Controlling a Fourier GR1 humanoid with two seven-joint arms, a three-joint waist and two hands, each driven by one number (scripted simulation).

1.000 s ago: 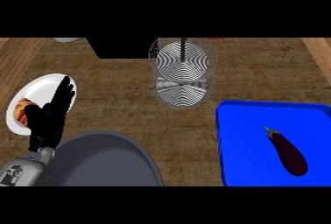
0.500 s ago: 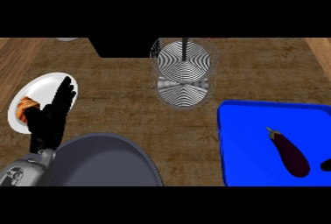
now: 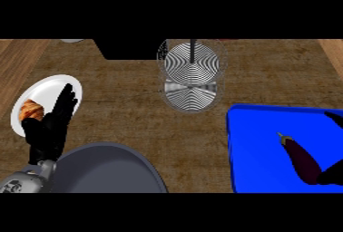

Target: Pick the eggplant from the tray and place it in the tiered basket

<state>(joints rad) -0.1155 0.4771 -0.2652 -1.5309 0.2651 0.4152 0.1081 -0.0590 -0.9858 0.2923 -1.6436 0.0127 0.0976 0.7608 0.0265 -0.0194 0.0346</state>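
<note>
A dark purple eggplant (image 3: 301,159) lies lengthwise on the blue tray (image 3: 258,149) at the right, its stem end pointing up-left. Only black parts of my right hand (image 3: 333,174) show at the right edge: one by the eggplant's near end, another finger (image 3: 335,119) farther up over the tray. They stand apart and hold nothing. The wire tiered basket (image 3: 192,77) stands at the top centre, left of the tray's far corner. My left hand (image 3: 51,129) rests open at the left, fingers up.
A white plate (image 3: 57,88) with a croissant (image 3: 30,110) sits under my left hand's fingers. A large grey round dish (image 3: 107,170) fills the lower left. A black block (image 3: 127,48) stands at the back beside the basket.
My right hand has come into view at the right edge, over the tray beside the eggplant. The left hand has shifted only slightly. The eggplant has not moved.
</note>
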